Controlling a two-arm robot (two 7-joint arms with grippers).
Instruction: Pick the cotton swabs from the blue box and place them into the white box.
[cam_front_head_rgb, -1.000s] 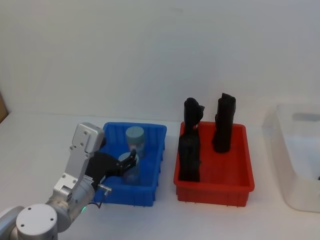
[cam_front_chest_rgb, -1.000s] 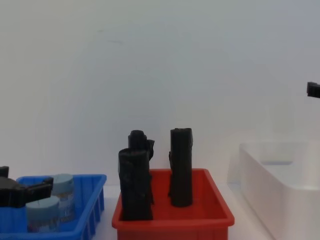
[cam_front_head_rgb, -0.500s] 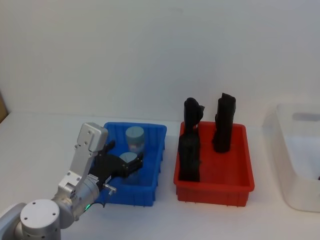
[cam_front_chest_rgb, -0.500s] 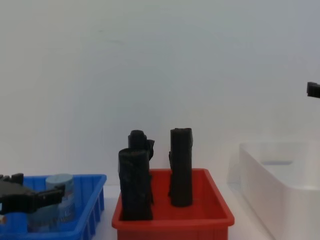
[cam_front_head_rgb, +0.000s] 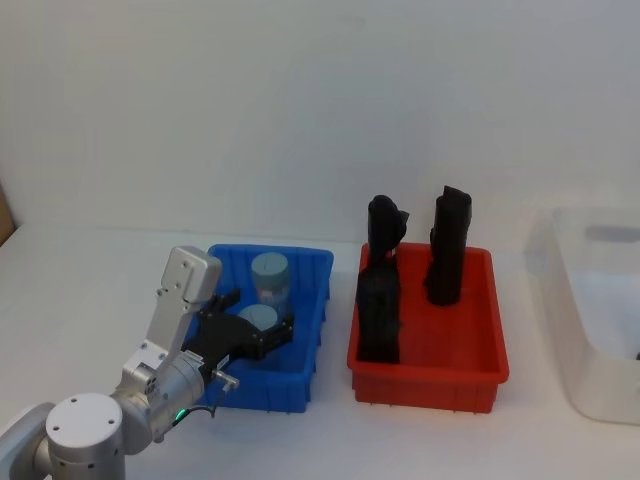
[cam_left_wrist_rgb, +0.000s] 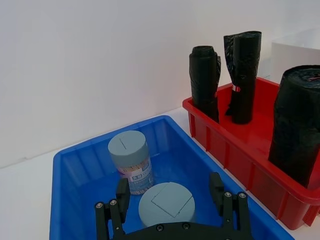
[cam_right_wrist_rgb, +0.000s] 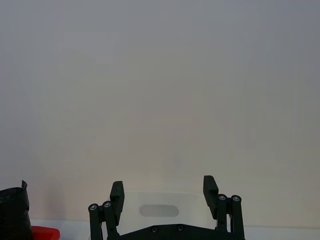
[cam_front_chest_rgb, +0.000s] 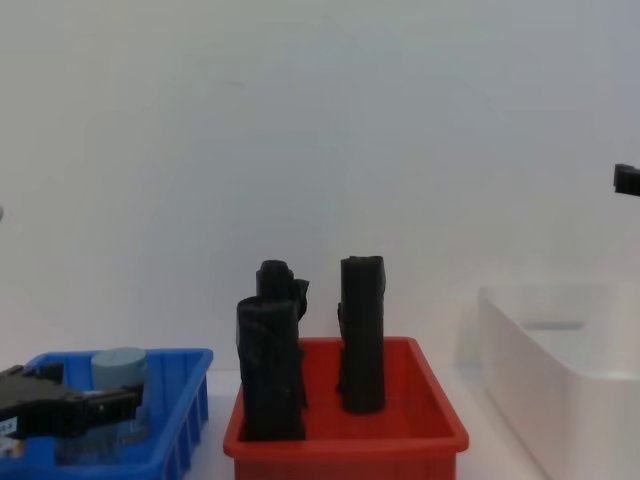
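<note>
Left side: the left gripper (cam_front_head_rgb: 258, 318) has dropped and moved forward into the blue box (cam_front_head_rgb: 300, 384) over the last second. Its fingers are spread wide, one on each side of the near swab tub (cam_left_wrist_rgb: 166, 202). The left wrist view shows a gap on both sides, so nothing is gripped yet. The far swab tub (cam_left_wrist_rgb: 131, 159) stands upright just behind, close beside one finger; I cannot tell if they touch. Both tubs are upright in the blue box.

Reading: the approach looks complete, and closing on the near tub is the step in hand. No transfer has started. The finger next to the far tub has little room and may nudge it when closing or lifting.

Centre: the red bin (cam_front_head_rgb: 430, 385) holds black rolls (cam_front_head_rgb: 446, 245), unchanged. It sits between the blue box and the white box (cam_front_head_rgb: 585, 340), and the rolls are taller than the tubs, so the carry needs height.

Right side: the right gripper (cam_right_wrist_rgb: 165, 192) is parked high, facing the white box, with its fingers apart and empty.
</note>
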